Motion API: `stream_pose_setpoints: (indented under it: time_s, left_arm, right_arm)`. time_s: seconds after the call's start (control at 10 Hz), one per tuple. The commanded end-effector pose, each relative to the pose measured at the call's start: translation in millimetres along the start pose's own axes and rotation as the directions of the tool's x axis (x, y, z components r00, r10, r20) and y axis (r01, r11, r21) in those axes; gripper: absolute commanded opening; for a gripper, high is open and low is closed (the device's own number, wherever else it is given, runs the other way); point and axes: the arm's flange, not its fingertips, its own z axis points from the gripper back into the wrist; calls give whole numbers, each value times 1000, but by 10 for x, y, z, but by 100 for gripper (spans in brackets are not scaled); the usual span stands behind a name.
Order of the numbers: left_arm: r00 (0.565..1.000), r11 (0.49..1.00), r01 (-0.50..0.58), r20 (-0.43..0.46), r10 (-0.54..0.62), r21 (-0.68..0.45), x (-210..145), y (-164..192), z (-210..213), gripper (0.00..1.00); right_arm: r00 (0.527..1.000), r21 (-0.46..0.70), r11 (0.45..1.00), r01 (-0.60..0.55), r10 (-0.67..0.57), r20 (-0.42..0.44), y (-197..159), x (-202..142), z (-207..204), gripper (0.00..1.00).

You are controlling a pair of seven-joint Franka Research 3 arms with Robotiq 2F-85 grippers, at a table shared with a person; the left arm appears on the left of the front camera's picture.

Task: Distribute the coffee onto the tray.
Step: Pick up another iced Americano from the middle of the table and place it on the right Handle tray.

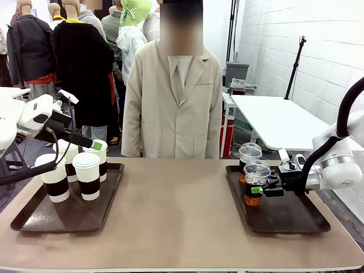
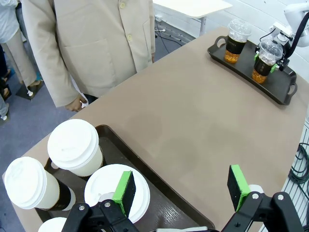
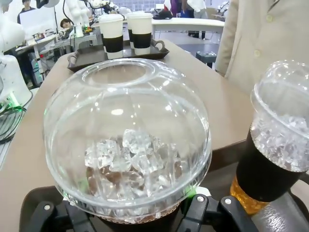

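Iced coffee cup (image 1: 253, 185), no legible label, clamped by right gripper (image 1: 267, 186).

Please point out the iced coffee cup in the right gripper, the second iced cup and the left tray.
gripped iced cup (image 1: 256, 173), front view, dome lid
second iced cup (image 1: 249, 152), front view, dome lid
left tray (image 1: 34, 216), front view, bare floor

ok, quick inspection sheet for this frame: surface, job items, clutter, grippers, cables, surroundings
Surface: brown table, two dark trays, left tray and right tray.
Job items: four white lidded cups on the left tray; two iced coffees on the right tray, the near iced coffee gripped, the far one standing free.
Clutter: nothing seen.
Grippers: left gripper open above the white cups; right gripper shut on the near iced coffee.
Cables: black cable along the left arm.
Surroundings: person in beige coat at the far edge; white table behind.
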Motion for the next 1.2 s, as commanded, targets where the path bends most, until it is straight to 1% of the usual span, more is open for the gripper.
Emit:
stream_pose_setpoints:
  time_s: [0.0,0.2,0.3,0.4,0.7,0.8,1.1]
  left_arm:
    - [1000,1000,-1,5,1,-10,-18,25,-21,100]
    - [1000,1000,-1,5,1,-10,-18,25,-21,100]
    - [1000,1000,-1,5,1,-10,-18,25,-21,100]
    - [1000,1000,-1,5,1,-10,-18,25,-21,100]
    - [1000,1000,-1,5,1,-10,-18,25,-21,100]
    - [1000,1000,-1,5,1,-10,-18,25,-21,100]
    - [1000,1000,-1,5,1,-10,-18,25,-21,100]
  right_arm:
    - [1000,-10,1000,1,0,20,-63,-83,-10,78]
    - [1000,-1,1000,6,-6,23,-75,-129,-18,78]
    - [1000,5,1000,4,-4,27,-75,-123,-22,82]
    - [999,21,1000,14,-15,29,-74,-109,-26,100]
    - [998,3,999,35,-35,53,-37,-77,84,100]
    - [997,-22,999,47,-46,56,2,-75,172,100]
    - [997,-64,995,74,-72,43,121,-119,383,100]
